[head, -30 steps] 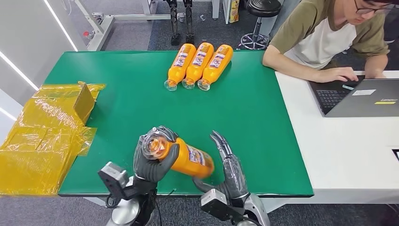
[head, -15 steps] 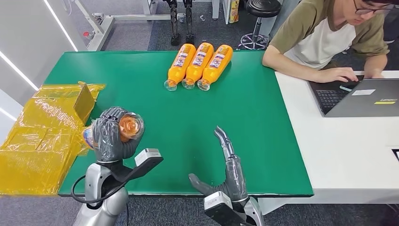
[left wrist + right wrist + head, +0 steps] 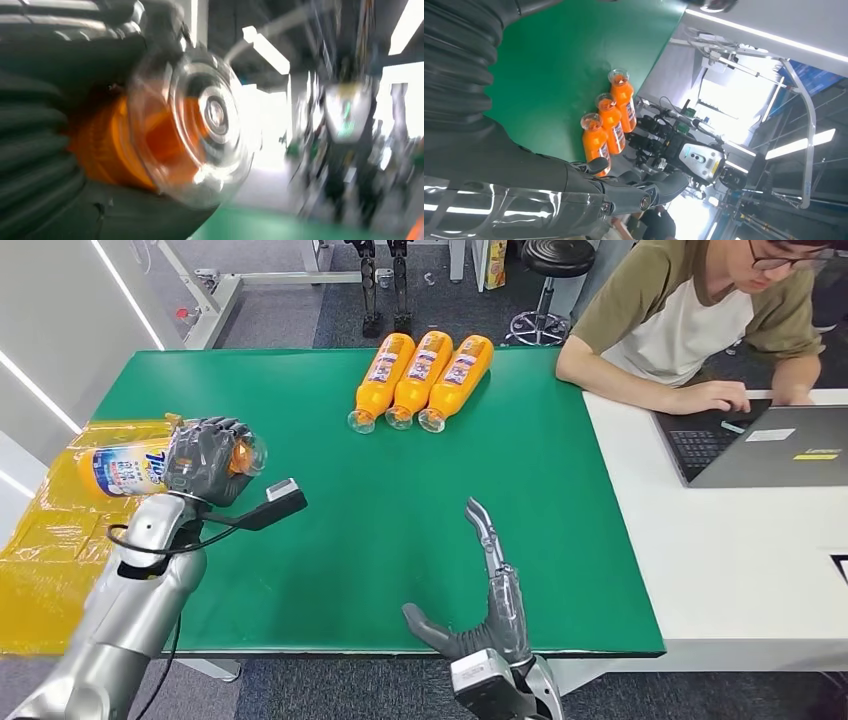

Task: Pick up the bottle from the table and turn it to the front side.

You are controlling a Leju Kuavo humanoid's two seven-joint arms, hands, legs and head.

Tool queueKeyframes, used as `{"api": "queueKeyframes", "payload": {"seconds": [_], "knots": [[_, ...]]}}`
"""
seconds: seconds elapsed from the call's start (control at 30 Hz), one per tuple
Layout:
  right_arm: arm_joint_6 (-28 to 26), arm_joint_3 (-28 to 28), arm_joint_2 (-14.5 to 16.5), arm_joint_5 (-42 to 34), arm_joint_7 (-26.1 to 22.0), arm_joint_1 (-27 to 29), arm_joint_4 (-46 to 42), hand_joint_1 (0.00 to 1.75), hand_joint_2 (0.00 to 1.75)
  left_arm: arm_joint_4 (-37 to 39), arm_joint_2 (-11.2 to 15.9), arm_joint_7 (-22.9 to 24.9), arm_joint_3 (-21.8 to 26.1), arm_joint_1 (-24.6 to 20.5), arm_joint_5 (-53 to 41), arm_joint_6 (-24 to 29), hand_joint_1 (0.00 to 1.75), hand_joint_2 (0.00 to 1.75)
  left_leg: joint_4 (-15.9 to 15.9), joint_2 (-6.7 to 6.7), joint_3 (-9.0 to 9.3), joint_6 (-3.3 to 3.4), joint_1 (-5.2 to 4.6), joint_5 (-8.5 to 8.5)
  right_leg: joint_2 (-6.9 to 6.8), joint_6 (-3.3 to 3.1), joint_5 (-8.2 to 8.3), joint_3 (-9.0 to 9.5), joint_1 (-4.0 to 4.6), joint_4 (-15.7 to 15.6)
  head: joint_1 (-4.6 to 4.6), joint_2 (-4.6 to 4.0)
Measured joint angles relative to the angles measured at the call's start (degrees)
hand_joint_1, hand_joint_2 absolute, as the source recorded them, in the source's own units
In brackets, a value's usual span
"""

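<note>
Left hand (image 3: 205, 460) grips the orange bottle (image 3: 125, 468) near its cap end, fingers wrapped around it; bottle lies roughly level, raised clear of the green tabletop (image 3: 330, 510) at the left edge, label facing up, base pointing left over the yellow wrapped packaging (image 3: 70, 540). Left wrist view: clear cap end of the bottle (image 3: 200, 120) close to the lens, dark fingers (image 3: 45, 165) closed around the orange body; background blurred. Right hand (image 3: 485, 615) empty at the near edge of the tabletop, fingers close together and extended, thumb out to the left. Three more orange bottles (image 3: 420, 375) lie side by side, touching, at the far middle of the tabletop, caps toward the near side. Far right: a person (image 3: 700, 320) at a white desk (image 3: 740, 540), hand on a laptop (image 3: 770, 445).
</note>
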Motion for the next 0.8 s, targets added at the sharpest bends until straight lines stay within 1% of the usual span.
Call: {"api": "queueKeyframes", "payload": {"seconds": [0.13,0.23,0.43,0.53,0.63,0.7,0.77,0.8], "knots": [[1.6,-0.4,0.5,-0.1,0.2,-0.4,-1.0,0.00,1.75,9.8,1.1,0.0,-1.1,-4.4,0.2,-6.8,1.75,1.75,0.0,0.06,0.00,-0.01,0.00,-0.01,0.06,0.00,0.00,-0.03,0.00,0.0,0.00,0.00],[2.1,-0.5,0.8,-0.1,0.5,-0.5,-1.6,0.00,1.75,14.6,1.7,1.7,-1.3,-5.6,0.6,-10.3,1.75,1.75,0.0,0.10,-0.02,-0.01,0.00,-0.01,0.09,-0.01,-0.01,-0.06,0.00,0.0,0.01,0.00],[2.4,-0.6,0.9,0.0,0.5,-0.5,-2.0,0.00,1.75,20.2,2.8,5.1,-1.3,-5.7,1.6,-15.3,1.75,1.75,0.0,0.09,-0.09,-0.02,0.00,-0.02,0.08,-0.02,-0.02,-0.13,0.00,0.0,0.02,0.00],[2.5,-0.6,1.1,0.0,0.4,-0.5,-1.9,0.00,1.75,21.8,3.3,6.4,-1.3,-5.3,1.8,-16.5,1.75,1.75,0.0,0.08,-0.11,-0.02,0.00,-0.02,0.07,-0.02,-0.02,-0.13,0.00,0.0,0.01,0.00],[2.5,-0.6,1.4,0.0,0.3,-0.5,-1.8,0.00,1.75,22.6,3.7,6.8,-1.3,-4.7,1.8,-16.6,1.72,1.75,0.0,0.08,-0.11,-0.02,0.00,-0.02,0.07,-0.02,-0.01,-0.13,0.00,0.0,0.01,0.00],[2.5,-0.6,1.4,0.0,0.3,-0.5,-1.6,0.00,1.75,22.9,3.8,6.4,-1.3,-4.3,1.7,-16.1,1.54,1.75,0.0,0.07,-0.11,-0.02,0.00,-0.02,0.07,-0.02,-0.02,-0.13,0.00,0.0,0.01,0.00],[2.5,-0.6,1.4,0.0,0.2,-0.5,-1.6,0.00,1.75,23.1,3.7,5.3,-1.3,-4.0,1.5,-15.2,0.69,1.75,0.0,0.07,-0.11,-0.02,0.00,-0.02,0.06,-0.02,-0.02,-0.13,0.00,0.0,0.02,0.00],[2.5,-0.6,1.4,0.0,0.2,-0.5,-1.5,0.00,1.75,23.2,3.7,4.6,-1.3,-3.8,1.4,-14.6,0.34,1.75,0.0,0.07,-0.11,-0.02,0.00,-0.02,0.06,-0.02,-0.02,-0.13,0.00,0.0,0.03,0.00]]}}
